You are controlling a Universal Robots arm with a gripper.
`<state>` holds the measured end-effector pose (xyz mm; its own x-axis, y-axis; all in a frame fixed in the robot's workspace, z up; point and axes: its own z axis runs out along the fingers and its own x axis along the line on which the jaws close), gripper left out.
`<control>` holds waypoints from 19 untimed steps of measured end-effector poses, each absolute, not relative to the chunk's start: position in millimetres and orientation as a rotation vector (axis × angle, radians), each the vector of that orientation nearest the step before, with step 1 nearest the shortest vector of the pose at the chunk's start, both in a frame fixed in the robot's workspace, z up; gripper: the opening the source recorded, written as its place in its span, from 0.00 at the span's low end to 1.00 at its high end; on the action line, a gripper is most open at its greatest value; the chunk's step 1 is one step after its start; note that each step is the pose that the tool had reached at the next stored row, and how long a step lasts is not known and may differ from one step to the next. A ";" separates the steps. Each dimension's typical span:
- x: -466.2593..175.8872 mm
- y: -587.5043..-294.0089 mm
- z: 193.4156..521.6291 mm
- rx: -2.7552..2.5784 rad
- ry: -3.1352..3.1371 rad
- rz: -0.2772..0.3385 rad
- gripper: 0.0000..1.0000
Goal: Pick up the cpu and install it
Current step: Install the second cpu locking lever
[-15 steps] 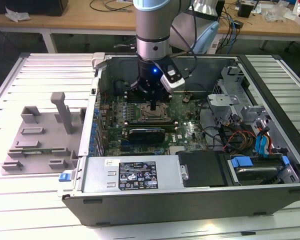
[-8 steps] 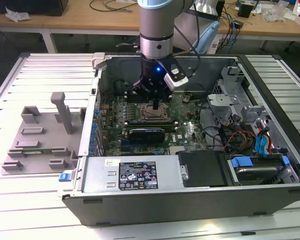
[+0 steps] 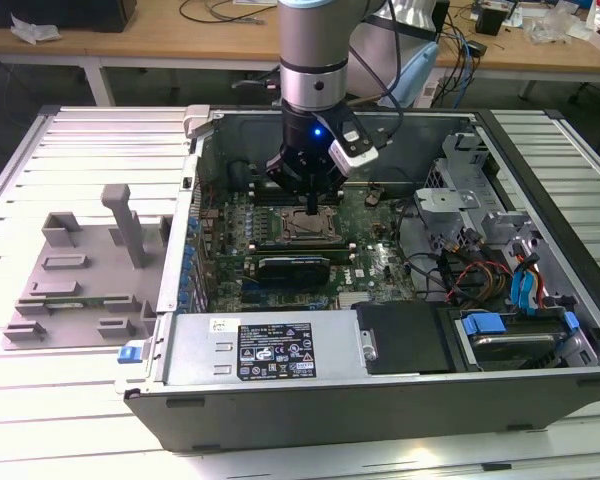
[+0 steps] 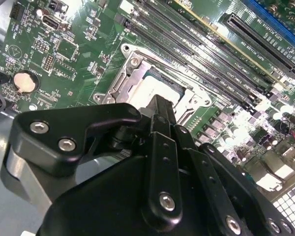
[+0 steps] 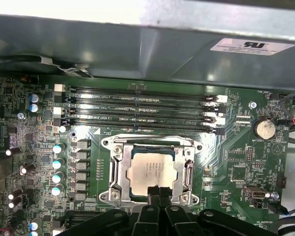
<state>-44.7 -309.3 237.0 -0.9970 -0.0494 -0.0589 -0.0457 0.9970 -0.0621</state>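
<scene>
The cpu, a silvery square chip, lies flat inside the metal-framed socket on the green motherboard. In the second wrist view the cpu shows just beyond the black fingers. My gripper hangs straight over the socket, its two fingers pressed together with nothing between them. The tips sit at one edge of the chip; I cannot tell whether they touch it. In the exterior view the gripper reaches down into the open computer case, right above the cpu.
Memory slots run beside the socket, close to the case wall. A coin battery sits off to one side. A black block, power supply and loose cables crowd the case. A grey fixture stands at the exterior view's left.
</scene>
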 end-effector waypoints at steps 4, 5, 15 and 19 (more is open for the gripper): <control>-44.7 -309.3 237.1 -0.073 3.079 -0.094 0.11; -44.7 -309.3 237.1 -0.073 3.079 -0.094 0.11; -44.7 -309.3 250.4 -0.073 3.079 -0.094 0.11; -44.7 -309.3 254.4 -0.073 3.079 -0.094 0.11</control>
